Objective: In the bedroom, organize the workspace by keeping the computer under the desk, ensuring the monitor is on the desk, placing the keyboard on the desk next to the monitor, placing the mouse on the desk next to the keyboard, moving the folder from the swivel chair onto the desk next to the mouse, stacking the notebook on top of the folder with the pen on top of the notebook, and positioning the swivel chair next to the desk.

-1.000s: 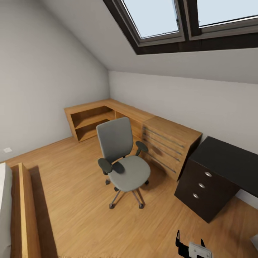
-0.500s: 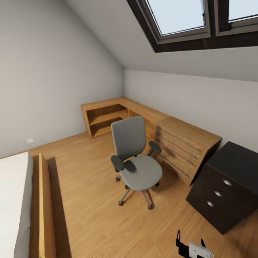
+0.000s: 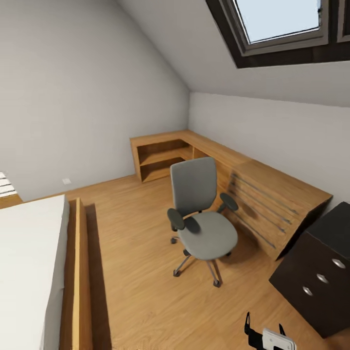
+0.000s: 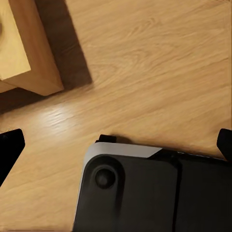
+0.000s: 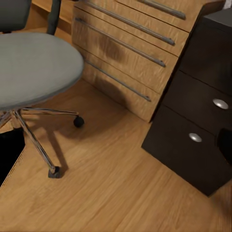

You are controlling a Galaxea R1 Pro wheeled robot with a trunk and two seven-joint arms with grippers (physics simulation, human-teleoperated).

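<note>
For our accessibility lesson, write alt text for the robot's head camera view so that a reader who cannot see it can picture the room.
A grey swivel chair with an empty seat stands on a wooden floor in an attic bedroom, beside a light wooden drawer unit and a dark drawer cabinet. A bed lies at the left, a skylight above.
</note>
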